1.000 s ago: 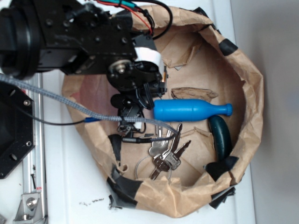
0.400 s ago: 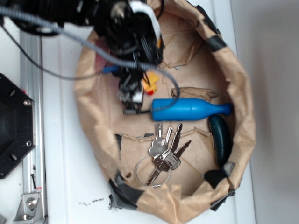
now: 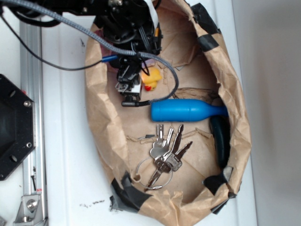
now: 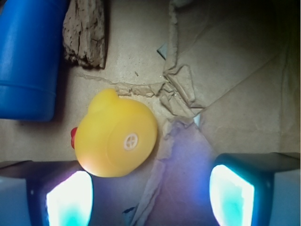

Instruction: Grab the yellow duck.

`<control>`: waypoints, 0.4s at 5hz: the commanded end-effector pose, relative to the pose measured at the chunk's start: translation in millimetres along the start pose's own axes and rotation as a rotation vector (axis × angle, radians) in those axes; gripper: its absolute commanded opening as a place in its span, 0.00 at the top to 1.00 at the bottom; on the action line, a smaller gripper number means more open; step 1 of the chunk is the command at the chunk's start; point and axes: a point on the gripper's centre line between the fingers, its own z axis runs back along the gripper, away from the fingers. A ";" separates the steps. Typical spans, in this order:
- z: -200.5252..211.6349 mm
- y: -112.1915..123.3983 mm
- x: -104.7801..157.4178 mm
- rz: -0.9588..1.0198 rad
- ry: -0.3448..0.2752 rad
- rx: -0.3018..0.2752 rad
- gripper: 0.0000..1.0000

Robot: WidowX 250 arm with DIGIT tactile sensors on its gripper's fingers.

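Observation:
The yellow duck (image 4: 116,136) lies on its side on the brown paper, its round base with a small hole facing the wrist camera and a bit of red beak at its left. From the exterior view the yellow duck (image 3: 151,78) sits near the top of the paper nest, just right of my gripper (image 3: 130,84). In the wrist view my gripper (image 4: 150,195) is open, with the duck just beyond the gap, close to the left finger (image 4: 66,197). Nothing is between the fingers.
A blue bottle (image 3: 186,110) lies across the nest just below the duck. A bunch of keys (image 3: 165,155) rests lower down, and a dark green object (image 3: 219,141) lies along the right wall. Crumpled brown paper walls (image 3: 99,117) ring everything; a bark piece (image 4: 87,33) lies beyond the duck.
The arm has swung up and back toward the top of the nest, uncovering the duck. The paper nest has been squeezed narrower and its contents shifted slightly.

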 end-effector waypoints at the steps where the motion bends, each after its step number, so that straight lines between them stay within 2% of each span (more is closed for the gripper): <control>1: 5.8 0.7 4.0 0.012 -0.042 0.027 1.00; 2: 11.3 -18.9 9.9 -0.035 -0.050 -0.011 1.00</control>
